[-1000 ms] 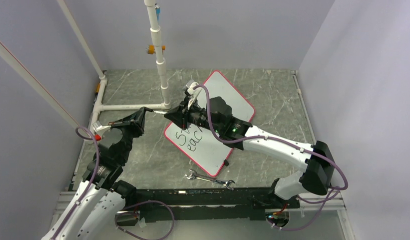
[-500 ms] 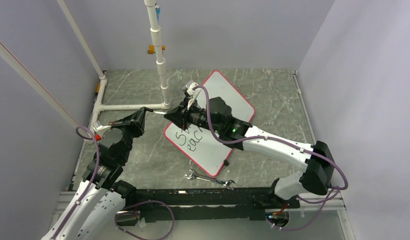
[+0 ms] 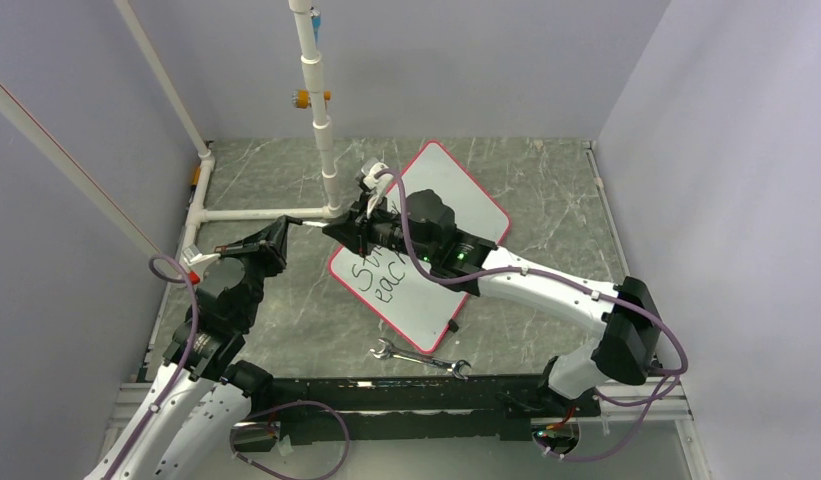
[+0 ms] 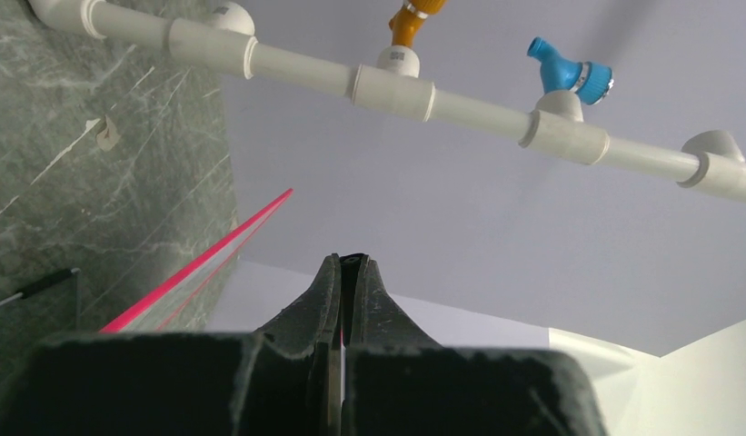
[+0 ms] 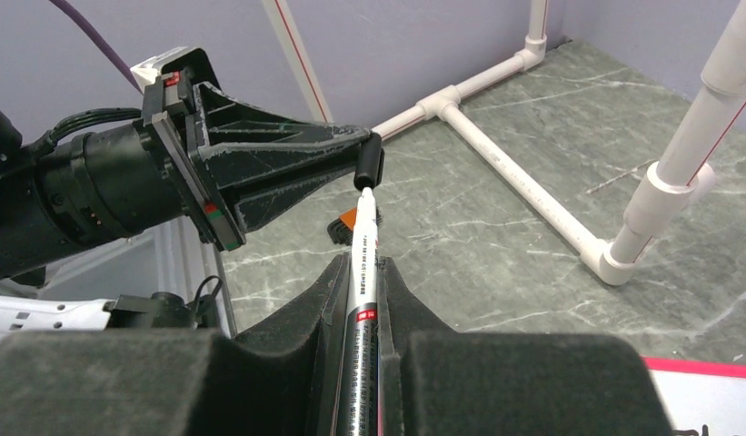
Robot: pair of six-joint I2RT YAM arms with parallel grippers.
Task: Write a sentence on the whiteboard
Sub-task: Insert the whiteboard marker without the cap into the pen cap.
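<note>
Nearest the arm bases lies the wrench (image 3: pixel 422 358), well apart from the work. Beyond it the whiteboard (image 3: pixel 466 205) lies flat, and the sentence (image 3: pixel 381 280) on its near corner is partly hidden under the right arm. The right gripper (image 5: pixel 362 265), clamped on the marker (image 5: pixel 363 232), has shifted left. The marker tip now meets the black cap (image 5: pixel 369 163), which seems pinched in the closed left gripper (image 4: pixel 348 268), so capping probably begins. The white pipe frame (image 3: pixel 266 213) stands close behind.

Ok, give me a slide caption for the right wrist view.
Right tool holds the marker with its tip at the black cap pinched in the left tool, white pipework behind.
</note>
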